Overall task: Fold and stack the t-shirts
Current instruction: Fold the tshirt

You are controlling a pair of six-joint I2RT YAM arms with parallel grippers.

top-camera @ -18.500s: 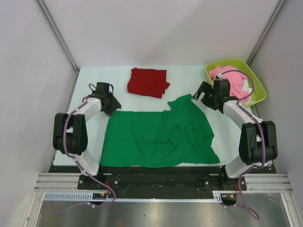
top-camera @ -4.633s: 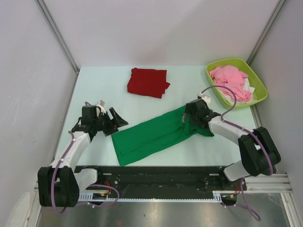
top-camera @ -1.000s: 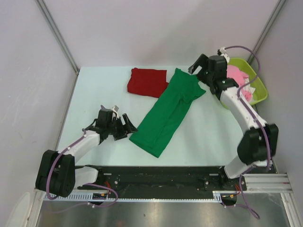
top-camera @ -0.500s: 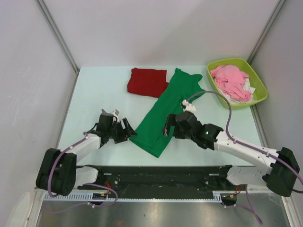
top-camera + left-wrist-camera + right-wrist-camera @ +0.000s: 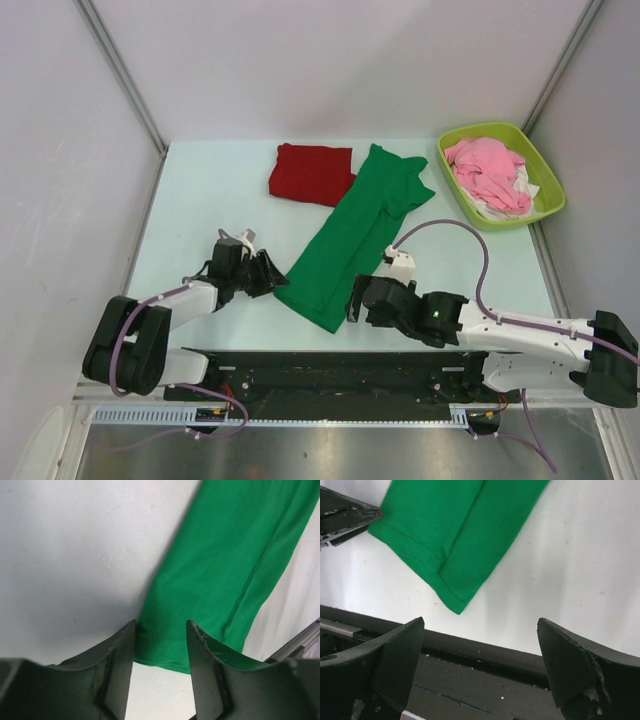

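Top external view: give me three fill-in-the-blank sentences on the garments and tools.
The long, folded cotton t-shirt lying diagonally is bright ____. The lime plastic tub holds a ____ garment. The tool with that t-shirt's hem between its fingers belongs to the ____ arm.
Missing words: green; pink; left.

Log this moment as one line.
green t-shirt folded lengthwise | red t-shirt folded, far side | left gripper open at hem | right gripper open near corner

Overhead view faces down; 2 close wrist views share green t-shirt (image 5: 225,575).
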